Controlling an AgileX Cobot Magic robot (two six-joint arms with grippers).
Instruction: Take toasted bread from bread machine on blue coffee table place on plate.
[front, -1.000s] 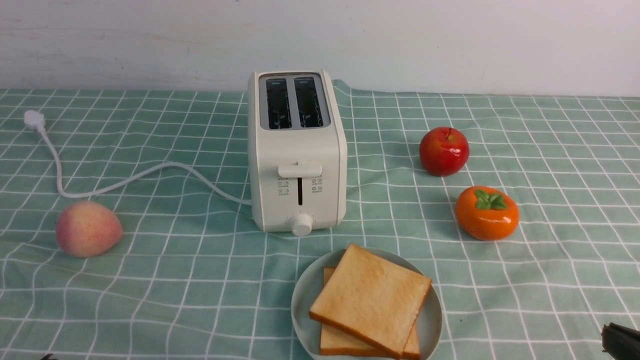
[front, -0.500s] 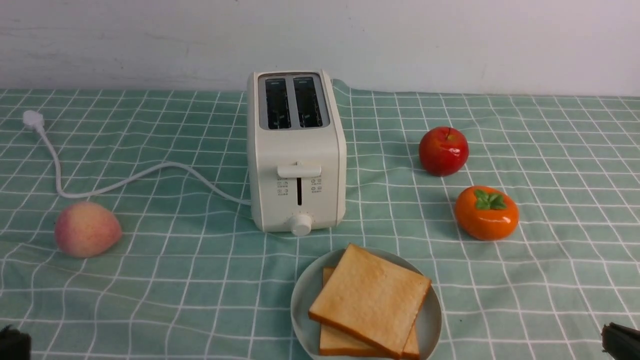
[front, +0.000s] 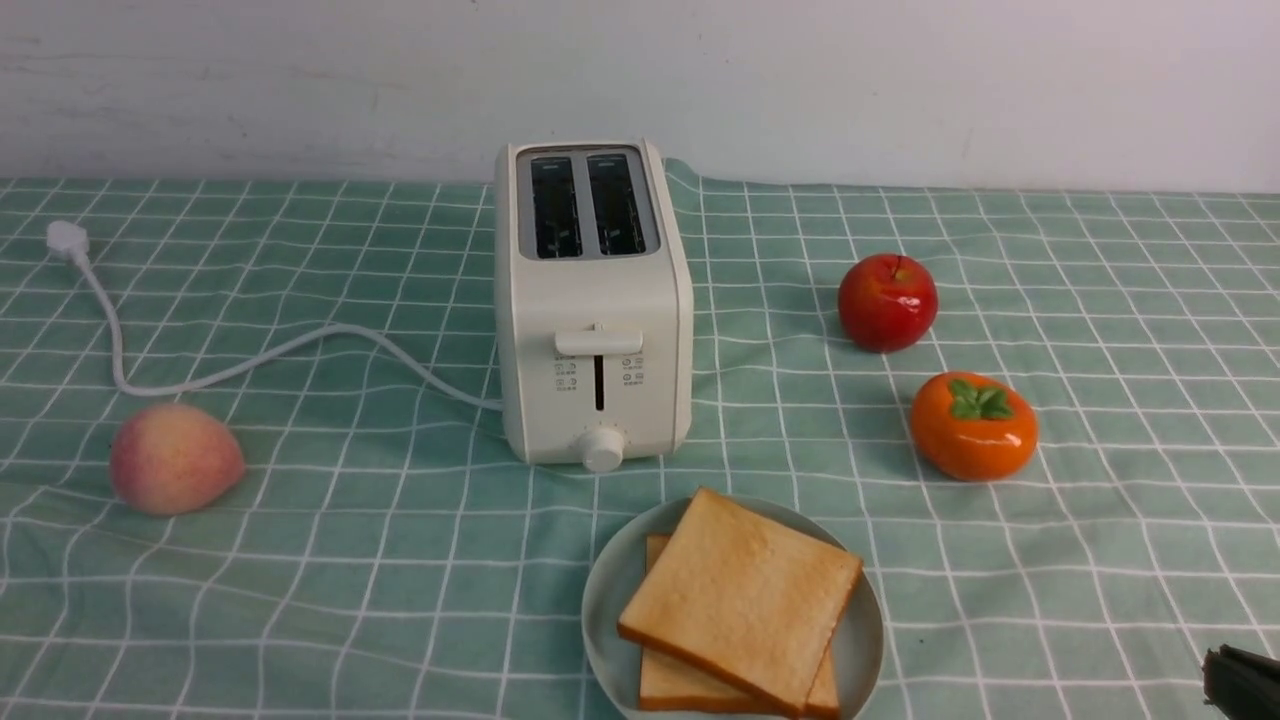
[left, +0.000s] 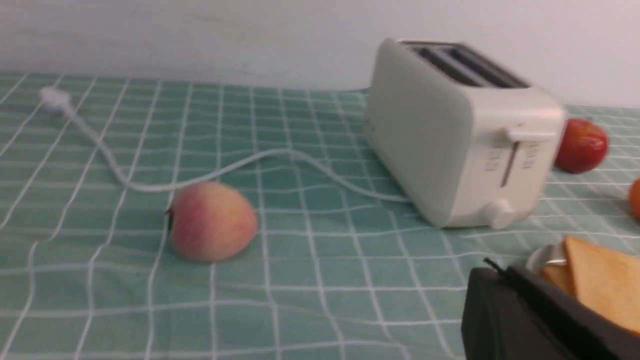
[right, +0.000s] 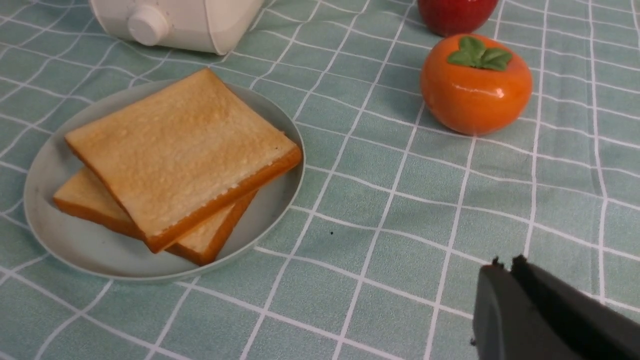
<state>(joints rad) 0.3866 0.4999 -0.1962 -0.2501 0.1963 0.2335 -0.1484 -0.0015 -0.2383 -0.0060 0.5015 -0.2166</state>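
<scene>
Two slices of toasted bread lie stacked on the plate (front: 603, 600) in front of the bread machine (front: 593, 300); the top slice (front: 740, 595) sits askew over the lower one (front: 670, 685). Both toaster slots show dark and empty. The blue coffee table (front: 400, 560) carries it all. My right gripper (front: 1240, 680) is shut and empty at the near right corner, well clear of the plate (right: 100, 255); its tips (right: 505, 265) hover over bare cloth. My left gripper (left: 500, 272) is shut and empty, near the plate's left side, and is out of the front view.
A peach (front: 175, 458) lies at the near left, with the toaster's white cord (front: 250, 365) trailing behind it. A red apple (front: 888, 302) and an orange persimmon (front: 973, 426) sit to the right of the toaster. A white wall closes the far side.
The left gripper showed at the bottom-left corner of the front view half a second ago and has dropped out of it. The right gripper and the toast have not visibly moved.
</scene>
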